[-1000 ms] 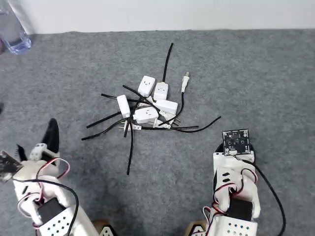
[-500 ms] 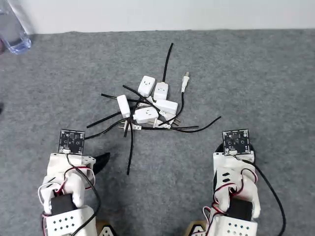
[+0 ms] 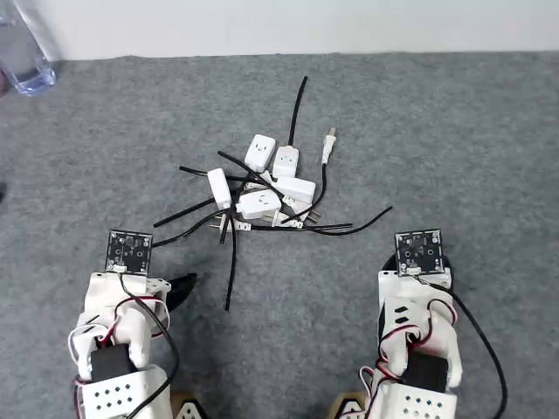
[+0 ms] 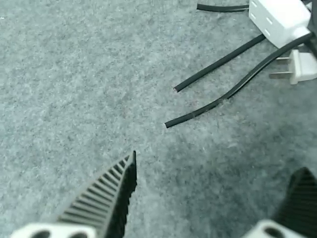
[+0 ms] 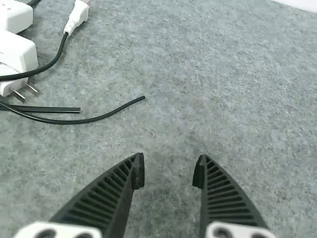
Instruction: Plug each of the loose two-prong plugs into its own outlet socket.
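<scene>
Left gripper [image 4: 218, 164] spread wide and right gripper [image 5: 168, 166] partly open, holding nothing.
The plugs [image 3: 329, 144] and outlet sockets [image 3: 260, 153] lie heaped mid-table [image 3: 472, 122], apart from both: light rigid shells on springy cords [image 3: 231, 262], probably snagged together; pinch a plug's body, never its cord.

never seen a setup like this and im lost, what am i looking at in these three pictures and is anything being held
These are two small robot arms side by side at a grey table: left arm, right arm. One picture looks down on both from above; the other two come from a camera on each wrist. The left gripper is open and the right gripper partly open, and both hold nothing. Ahead of them lies a tangle of white outlet sockets, two-prong plugs and short black cords.
</scene>
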Robot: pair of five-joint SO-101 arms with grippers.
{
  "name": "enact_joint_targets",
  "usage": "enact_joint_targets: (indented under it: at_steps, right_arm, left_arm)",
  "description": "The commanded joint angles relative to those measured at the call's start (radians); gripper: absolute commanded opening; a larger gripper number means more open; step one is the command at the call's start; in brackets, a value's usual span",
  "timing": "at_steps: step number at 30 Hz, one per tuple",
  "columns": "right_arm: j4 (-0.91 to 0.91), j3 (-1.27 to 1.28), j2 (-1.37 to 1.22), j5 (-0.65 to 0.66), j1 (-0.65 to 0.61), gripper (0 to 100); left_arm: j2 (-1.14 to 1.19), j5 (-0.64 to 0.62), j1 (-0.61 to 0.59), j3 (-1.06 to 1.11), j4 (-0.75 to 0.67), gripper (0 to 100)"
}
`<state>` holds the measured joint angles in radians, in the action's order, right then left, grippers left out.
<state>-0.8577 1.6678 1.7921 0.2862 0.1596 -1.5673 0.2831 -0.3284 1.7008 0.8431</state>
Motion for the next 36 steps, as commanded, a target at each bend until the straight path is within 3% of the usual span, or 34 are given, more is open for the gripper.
enact_joint_targets:
  at_steps: [1, 7, 36]
  right_arm:
    - [-0.048, 0.017, -0.016, -0.005, 0.004, 17.9]
    - [-0.443, 0.017, -0.007, -0.003, 0.002, 17.8]
    - [-0.452, 0.017, 0.018, -0.005, 0.002, 17.8]
  left_arm:
    - [-0.003, 0.008, 0.003, -0.012, -0.028, 45]
    - [-0.003, 0.008, 0.003, -0.012, -0.028, 45]
    - [-0.003, 0.014, 0.000, -0.012, -0.028, 45]
